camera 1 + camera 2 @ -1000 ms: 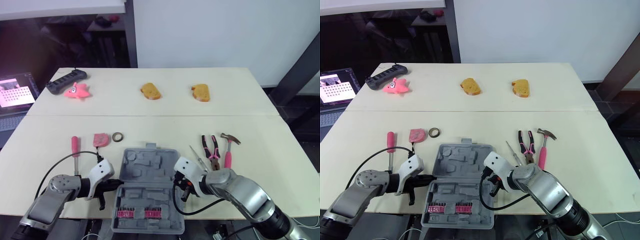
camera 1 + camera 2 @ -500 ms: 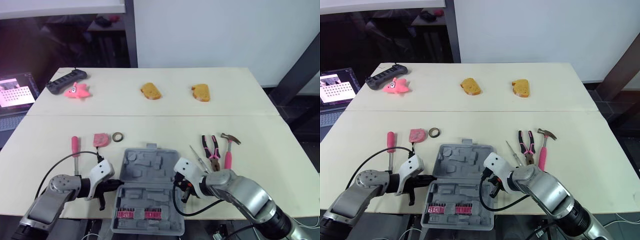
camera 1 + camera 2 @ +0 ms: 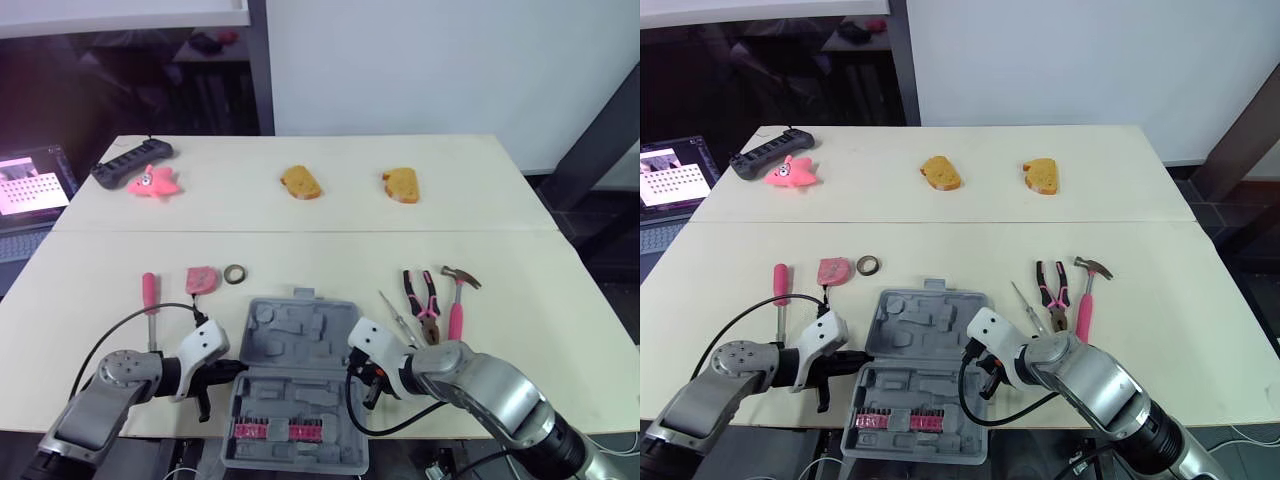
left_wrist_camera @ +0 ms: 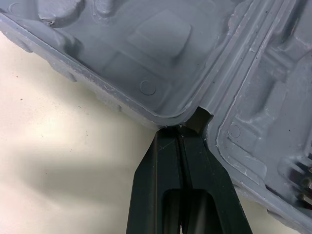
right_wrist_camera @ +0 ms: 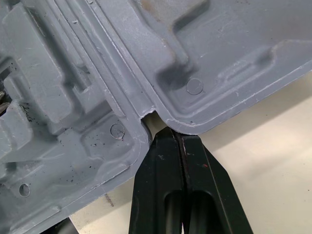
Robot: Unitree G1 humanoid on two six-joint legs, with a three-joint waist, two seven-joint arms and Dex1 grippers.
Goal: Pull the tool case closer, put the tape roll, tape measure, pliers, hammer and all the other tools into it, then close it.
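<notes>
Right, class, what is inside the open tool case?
The tool case holds a row of pink bits in its near half; other recesses look empty. Beneath the moulding is hidden.

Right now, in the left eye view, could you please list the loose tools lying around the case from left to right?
pink-handled screwdriver → pink tape measure → tape roll → slim screwdriver → pliers → hammer

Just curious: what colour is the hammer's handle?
Pink; the hammer shows best in the left eye view.
</notes>
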